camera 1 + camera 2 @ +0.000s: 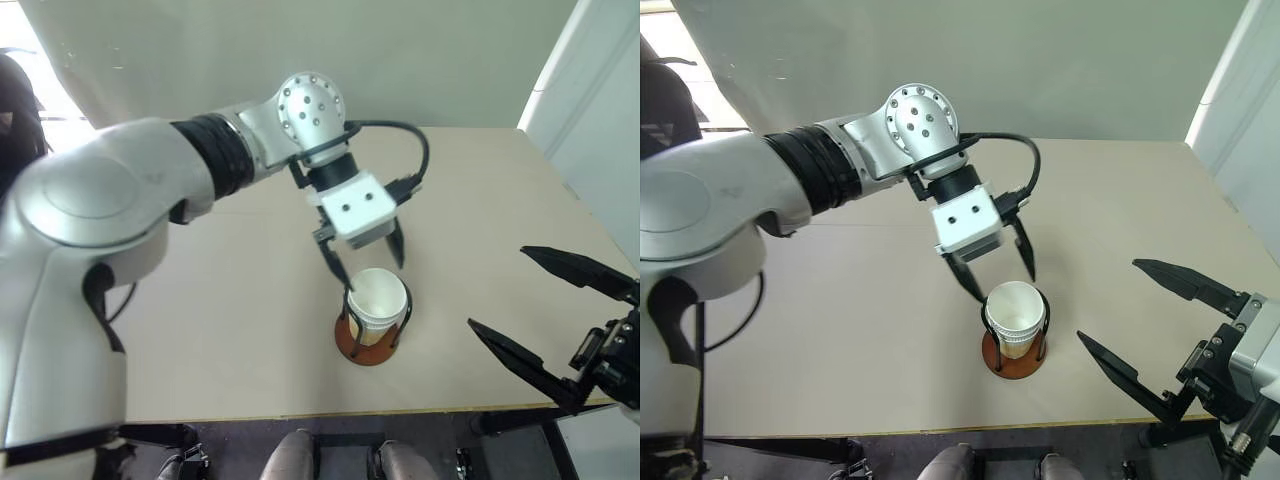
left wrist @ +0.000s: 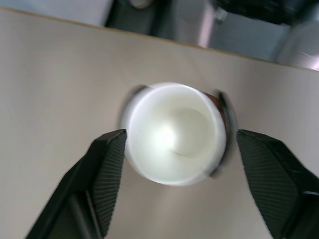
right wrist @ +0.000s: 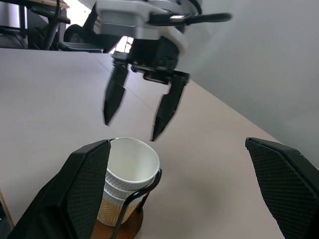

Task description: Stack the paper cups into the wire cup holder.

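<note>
The paper cups (image 1: pixel 378 300) sit nested in one stack inside the wire cup holder (image 1: pixel 365 352), near the table's front edge. Their white rims show one above another in the right wrist view, over a yellow-orange wall (image 3: pixel 112 211). The holder's dark wire loop (image 3: pixel 137 196) hugs the stack above a reddish-brown base. My left gripper (image 1: pixel 1004 282) hangs open just above the top cup's rim, pointing down, with nothing between its fingers. The left wrist view looks straight into the white top cup (image 2: pixel 172 133). My right gripper (image 1: pixel 498 288) stands open to the right of the holder, holding nothing.
The beige table (image 1: pixel 230 300) reaches back to a pale wall. Its front edge (image 1: pixel 300 413) runs just below the holder. A white panel (image 1: pixel 600 120) stands at the far right.
</note>
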### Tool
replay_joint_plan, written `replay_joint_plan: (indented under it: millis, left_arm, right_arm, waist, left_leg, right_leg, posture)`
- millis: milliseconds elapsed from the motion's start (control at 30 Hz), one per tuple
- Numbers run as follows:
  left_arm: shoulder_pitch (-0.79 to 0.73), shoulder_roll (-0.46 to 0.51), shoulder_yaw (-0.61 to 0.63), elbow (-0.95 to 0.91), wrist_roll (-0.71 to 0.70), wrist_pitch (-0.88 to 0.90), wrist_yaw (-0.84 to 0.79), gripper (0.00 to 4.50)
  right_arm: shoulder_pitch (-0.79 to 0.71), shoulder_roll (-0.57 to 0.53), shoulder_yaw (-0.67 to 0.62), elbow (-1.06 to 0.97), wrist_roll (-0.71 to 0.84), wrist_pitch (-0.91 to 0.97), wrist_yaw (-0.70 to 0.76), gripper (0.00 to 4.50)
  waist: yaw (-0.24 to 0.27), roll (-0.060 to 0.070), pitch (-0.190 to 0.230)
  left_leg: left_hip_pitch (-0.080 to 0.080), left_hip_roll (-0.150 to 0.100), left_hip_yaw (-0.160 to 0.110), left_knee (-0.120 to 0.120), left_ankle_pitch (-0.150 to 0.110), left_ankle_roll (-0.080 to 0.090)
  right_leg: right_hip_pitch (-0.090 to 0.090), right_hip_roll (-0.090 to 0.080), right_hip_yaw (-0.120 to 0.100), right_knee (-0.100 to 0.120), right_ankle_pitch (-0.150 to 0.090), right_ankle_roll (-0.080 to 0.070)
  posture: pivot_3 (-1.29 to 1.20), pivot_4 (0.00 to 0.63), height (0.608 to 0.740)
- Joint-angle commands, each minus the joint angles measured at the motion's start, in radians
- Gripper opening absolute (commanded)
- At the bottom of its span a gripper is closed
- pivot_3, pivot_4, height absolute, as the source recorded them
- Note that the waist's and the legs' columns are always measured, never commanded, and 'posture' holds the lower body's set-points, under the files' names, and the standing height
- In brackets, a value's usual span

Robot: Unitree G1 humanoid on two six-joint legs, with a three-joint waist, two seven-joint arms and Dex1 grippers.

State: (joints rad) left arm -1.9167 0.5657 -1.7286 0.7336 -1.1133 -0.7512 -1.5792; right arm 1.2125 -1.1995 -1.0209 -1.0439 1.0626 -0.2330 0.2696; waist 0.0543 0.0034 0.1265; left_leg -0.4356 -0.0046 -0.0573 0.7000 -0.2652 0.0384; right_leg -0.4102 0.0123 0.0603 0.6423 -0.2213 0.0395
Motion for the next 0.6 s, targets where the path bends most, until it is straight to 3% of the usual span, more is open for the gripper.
replay_joint_plan:
  millis: [33,167,300,433,533,600]
  left_arm:
    - [0.010,-0.044,0.262,0.140,-0.026,0.114,-0.035,3.67]
    - [0.038,-0.004,0.539,0.225,-0.019,0.306,-0.035,3.67]
    - [0.092,0.059,0.766,0.264,0.054,0.426,-0.035,3.67]
    - [0.199,0.219,0.934,0.251,0.190,0.542,-0.035,3.67]
    - [0.329,0.344,1.072,0.159,0.288,0.629,-0.022,3.67]
    - [0.426,0.410,1.159,0.058,0.342,0.688,0.018,3.67]
  right_arm:
    - [-0.017,-0.004,-0.016,-0.003,0.021,-0.007,-0.002,4.50]
    - [-0.153,-0.023,-0.034,-0.003,0.096,0.093,0.016,4.50]
    - [-0.426,-0.082,0.044,0.063,0.142,0.197,-0.009,4.50]
    - [-0.864,-0.194,0.414,0.306,0.076,0.173,-0.117,4.50]
    - [-1.317,-0.023,0.797,0.454,-0.077,0.269,-0.092,4.50]
    - [-1.498,0.107,0.932,0.527,-0.166,0.320,-0.055,4.50]
  waist:
    - [0.000,0.000,0.000]
    - [-0.009,0.002,-0.001]
    - [-0.026,0.007,-0.002]
    - [-0.033,0.011,0.000]
    - [-0.043,0.008,0.000]
    - [-0.047,0.006,-0.001]
  left_leg:
    - [0.000,0.000,0.000,0.000,0.000,0.000]
    - [0.000,0.000,0.001,-0.001,0.000,0.000]
    - [0.002,0.001,0.004,-0.003,0.000,-0.001]
    - [0.002,0.002,0.003,-0.002,0.003,-0.002]
    - [-0.001,0.002,0.002,-0.001,0.006,-0.003]
    - [0.000,0.002,0.002,-0.003,0.008,-0.002]
  right_leg:
    - [0.000,0.000,0.000,0.000,0.000,0.000]
    - [0.000,0.000,0.000,0.000,-0.001,0.001]
    - [-0.001,0.001,0.000,0.001,-0.008,0.008]
    - [-0.002,0.001,0.001,0.001,-0.008,0.012]
    - [-0.005,0.001,0.002,0.000,-0.005,0.015]
    - [-0.007,0.002,0.000,0.000,-0.004,0.017]
  posture:
    - [0.00,0.150,0.740]
    - [0.00,0.150,0.740]
    - [0.00,0.150,0.740]
    - [0.00,0.150,0.740]
    - [0.00,0.150,0.740]
    - [0.00,0.150,0.740]
